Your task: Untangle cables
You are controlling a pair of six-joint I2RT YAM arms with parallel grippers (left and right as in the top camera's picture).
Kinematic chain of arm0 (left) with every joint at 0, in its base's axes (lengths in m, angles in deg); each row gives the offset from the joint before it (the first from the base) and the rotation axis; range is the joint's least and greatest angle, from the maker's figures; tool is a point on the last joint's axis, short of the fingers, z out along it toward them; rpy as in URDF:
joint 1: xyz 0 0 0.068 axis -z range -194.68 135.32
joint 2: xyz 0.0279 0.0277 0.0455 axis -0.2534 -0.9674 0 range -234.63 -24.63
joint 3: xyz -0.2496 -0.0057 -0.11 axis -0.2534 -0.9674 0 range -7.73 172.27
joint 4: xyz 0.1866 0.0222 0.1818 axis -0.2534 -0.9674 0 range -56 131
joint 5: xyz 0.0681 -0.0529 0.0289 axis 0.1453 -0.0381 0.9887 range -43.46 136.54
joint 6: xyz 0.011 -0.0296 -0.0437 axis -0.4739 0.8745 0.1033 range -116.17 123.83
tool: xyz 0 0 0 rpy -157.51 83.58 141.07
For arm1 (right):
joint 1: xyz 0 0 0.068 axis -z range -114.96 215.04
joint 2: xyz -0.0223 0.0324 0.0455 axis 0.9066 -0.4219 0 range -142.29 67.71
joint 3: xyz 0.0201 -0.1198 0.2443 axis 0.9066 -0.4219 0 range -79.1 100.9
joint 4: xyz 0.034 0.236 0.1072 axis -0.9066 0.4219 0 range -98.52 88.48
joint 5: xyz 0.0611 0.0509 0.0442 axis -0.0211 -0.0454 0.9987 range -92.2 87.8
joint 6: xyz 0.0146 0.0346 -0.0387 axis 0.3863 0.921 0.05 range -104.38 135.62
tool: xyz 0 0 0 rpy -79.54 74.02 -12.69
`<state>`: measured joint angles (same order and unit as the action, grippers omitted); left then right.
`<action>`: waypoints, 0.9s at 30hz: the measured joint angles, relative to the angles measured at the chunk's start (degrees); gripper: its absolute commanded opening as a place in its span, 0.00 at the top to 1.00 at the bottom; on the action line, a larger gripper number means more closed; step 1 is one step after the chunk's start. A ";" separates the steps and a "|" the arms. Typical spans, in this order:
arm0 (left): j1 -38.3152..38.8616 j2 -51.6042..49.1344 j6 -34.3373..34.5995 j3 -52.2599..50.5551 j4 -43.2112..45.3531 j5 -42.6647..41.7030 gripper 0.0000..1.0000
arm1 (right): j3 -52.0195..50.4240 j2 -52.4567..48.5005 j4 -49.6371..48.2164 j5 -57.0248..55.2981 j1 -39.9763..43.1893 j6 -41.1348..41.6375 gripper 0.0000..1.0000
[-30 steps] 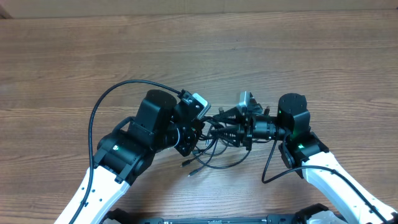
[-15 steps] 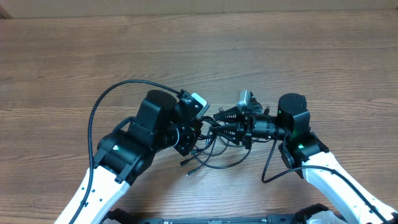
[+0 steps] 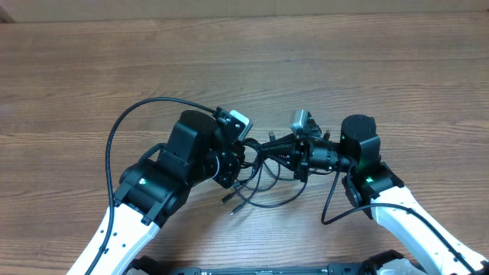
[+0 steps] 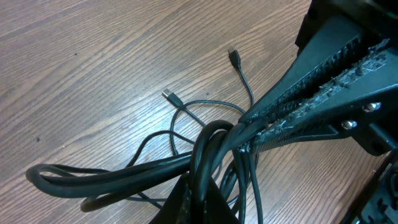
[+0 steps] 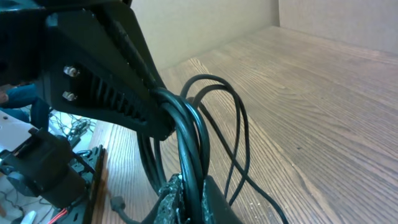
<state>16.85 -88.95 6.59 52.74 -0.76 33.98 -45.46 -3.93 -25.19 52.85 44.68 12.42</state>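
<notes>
Overhead, I see my left hand and right hand each pinched tight on the tangled black cables, held between them well above the bench. I judge this close double grip is set to tease the knot apart, with the plug ends dangling above the wood.

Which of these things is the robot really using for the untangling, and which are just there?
For the job:
- cables, the thin black bunch
- left gripper, shut on them
- right gripper, shut on them too

Just there:
- wooden table
- thick arm cable, looping out beside the left arm
</notes>
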 measured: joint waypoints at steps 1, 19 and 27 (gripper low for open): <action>0.00 0.00 0.33 0.00 0.20 0.13 0.96 | 0.00 0.00 0.00 -0.04 0.00 -0.02 0.94; 0.02 -0.39 8.33 0.00 2.23 2.54 0.96 | 0.00 0.00 0.31 -1.36 0.02 -0.02 0.96; 0.00 -0.37 15.32 0.00 3.85 5.53 0.96 | 0.00 0.00 1.70 -2.05 0.02 0.00 0.96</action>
<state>16.85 -89.32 21.92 52.74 3.09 39.51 -45.46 -3.93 -23.49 50.80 44.71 12.42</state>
